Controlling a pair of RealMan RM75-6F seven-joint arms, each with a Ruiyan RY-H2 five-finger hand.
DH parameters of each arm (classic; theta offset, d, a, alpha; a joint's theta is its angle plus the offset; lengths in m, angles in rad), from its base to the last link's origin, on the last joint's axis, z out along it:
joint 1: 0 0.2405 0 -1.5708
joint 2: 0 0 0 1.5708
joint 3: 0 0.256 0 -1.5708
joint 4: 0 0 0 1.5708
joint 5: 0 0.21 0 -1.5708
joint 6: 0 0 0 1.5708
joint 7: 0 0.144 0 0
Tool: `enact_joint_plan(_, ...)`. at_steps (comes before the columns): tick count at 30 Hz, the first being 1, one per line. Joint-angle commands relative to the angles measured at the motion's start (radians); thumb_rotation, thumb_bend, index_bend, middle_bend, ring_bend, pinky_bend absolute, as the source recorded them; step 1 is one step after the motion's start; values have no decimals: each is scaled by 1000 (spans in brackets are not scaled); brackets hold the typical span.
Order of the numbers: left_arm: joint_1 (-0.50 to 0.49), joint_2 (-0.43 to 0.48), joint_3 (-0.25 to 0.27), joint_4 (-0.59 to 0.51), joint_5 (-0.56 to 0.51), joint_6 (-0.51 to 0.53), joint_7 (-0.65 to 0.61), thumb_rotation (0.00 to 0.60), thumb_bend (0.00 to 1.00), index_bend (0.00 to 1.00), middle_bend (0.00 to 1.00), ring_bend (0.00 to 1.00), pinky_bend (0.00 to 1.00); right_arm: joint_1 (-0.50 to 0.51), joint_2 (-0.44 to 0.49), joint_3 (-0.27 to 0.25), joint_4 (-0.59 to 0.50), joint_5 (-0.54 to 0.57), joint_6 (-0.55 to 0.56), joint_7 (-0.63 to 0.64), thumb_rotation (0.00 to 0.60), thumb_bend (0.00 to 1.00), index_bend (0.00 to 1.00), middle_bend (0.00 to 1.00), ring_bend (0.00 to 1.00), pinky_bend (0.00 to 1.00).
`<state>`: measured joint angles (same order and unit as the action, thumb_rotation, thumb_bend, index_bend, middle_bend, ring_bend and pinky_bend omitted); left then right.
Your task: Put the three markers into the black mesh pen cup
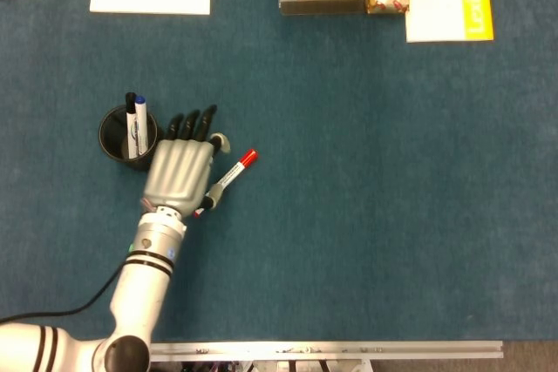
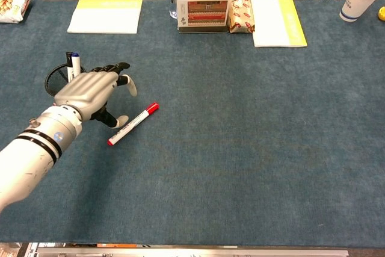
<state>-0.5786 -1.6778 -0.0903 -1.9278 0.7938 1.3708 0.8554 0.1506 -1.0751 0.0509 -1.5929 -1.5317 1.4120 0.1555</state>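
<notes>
Holding two markers point(image 1: 133, 125) | pen cup point(image 1: 119, 134) | red marker point(image 1: 228, 177) outside

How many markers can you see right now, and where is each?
3: black-capped marker and blue-capped marker stand in the pen cup; red-capped marker lies on the table beside the left hand.

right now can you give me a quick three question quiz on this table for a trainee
1. True or false: the red marker already stands in the pen cup.
2. How many markers stand in the cup? A) none B) two C) three
3. Fill in: the left hand hovers open between the cup and the ____ marker.

Key: 1 false, it lies flat on the table. 2 B, a black-capped marker and a blue-capped marker. 3 red.
</notes>
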Motion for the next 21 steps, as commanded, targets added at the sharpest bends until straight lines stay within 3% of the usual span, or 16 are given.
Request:
enact_joint_plan(1, -4, -17, 5, 16, -7, -13, -7, 600, 296, 328, 0, 0, 67, 0, 1, 0, 0, -1, 1, 0, 600, 0, 122, 188, 109, 386)
enact_joint_plan(21, 12, -44, 31, 53, 35, -12, -44, 600, 296, 348, 0, 0, 66, 2, 0, 1, 4, 1, -4, 1, 600, 0, 122, 188, 109, 386)
